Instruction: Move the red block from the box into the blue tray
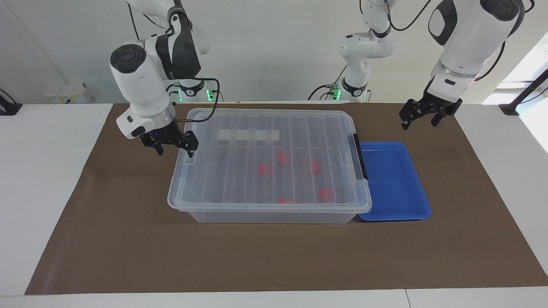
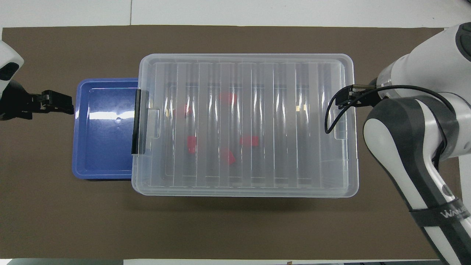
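Bright, even light; glare streaks on the box lid [image 2: 243,121] and blue tray [image 2: 105,116].

One box [image 1: 239,124], one blue tray [image 1: 396,179], five red pieces, two arms.

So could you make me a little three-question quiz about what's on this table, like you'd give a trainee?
1. True or false: the lid is off the box.
2. What lies inside the box? A) green balls B) small red pieces C) nothing
3. Fill in: the blue tray sits beside the box's short side with the black ____.

Key
1. False: the lid is on. The right gripper is at the box's other short side; the left gripper hangs over the mat by the tray.
2. B
3. Handle
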Controlling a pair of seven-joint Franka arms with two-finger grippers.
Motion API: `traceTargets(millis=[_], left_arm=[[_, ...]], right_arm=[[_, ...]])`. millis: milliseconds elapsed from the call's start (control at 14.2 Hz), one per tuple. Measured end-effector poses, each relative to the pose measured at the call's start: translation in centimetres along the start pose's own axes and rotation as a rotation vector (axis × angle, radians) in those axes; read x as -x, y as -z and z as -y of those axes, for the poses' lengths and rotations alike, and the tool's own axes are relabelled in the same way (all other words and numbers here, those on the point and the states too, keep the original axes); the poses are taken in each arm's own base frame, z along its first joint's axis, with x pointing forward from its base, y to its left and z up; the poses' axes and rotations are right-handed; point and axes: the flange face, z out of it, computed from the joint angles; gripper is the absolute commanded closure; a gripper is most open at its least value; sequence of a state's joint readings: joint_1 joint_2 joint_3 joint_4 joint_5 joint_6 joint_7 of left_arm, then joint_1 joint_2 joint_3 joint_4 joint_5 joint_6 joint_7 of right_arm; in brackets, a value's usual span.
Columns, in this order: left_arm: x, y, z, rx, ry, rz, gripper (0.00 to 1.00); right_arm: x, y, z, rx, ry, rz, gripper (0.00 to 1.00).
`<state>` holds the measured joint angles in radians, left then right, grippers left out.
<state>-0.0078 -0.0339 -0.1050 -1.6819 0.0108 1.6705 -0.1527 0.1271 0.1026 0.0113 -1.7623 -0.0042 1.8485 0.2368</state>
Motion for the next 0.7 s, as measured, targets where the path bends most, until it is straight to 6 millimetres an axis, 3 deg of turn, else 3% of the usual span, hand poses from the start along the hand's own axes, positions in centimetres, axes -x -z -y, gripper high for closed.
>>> traceTargets(millis=[704], left_arm=[[0.0,0.0,0.0,0.000,0.000,0.000,0.00]], right_arm=[[2.0,-3.0,-1.3,0.007,0.088,0.036,0.00]])
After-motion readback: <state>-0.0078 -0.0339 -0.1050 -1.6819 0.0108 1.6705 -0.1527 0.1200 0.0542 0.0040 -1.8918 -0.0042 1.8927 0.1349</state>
